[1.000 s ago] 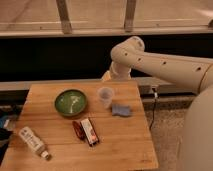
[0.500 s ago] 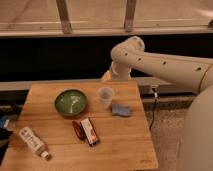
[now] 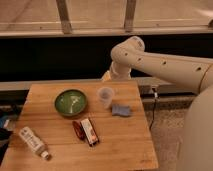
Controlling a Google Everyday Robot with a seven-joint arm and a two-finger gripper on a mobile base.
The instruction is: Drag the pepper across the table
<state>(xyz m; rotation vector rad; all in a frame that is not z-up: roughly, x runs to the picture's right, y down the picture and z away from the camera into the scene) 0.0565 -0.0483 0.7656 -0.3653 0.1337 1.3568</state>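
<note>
So basically nothing is done yet on this one. The pepper (image 3: 77, 130) sits front-middle on the table (image 3: 126, 146), tucked right against the left side of a black box (image 3: 90, 131) with a label, just in front of the green bowl (image 3: 70, 102). The gripper (image 3: 106, 76) is way off at the back edge of the table, behind the clear cup (image 3: 105, 96), with its fingers spread and nothing in them. It's well apart from the pepper.

The whole job is left, I'd say: reach over the cup and bowl, come down on the pepper, then pull it across the wood. The box hugging it looks like the annoying part. There's also a blue sponge (image 3: 120, 109) and a white bottle (image 3: 34, 142) lying around.
</note>
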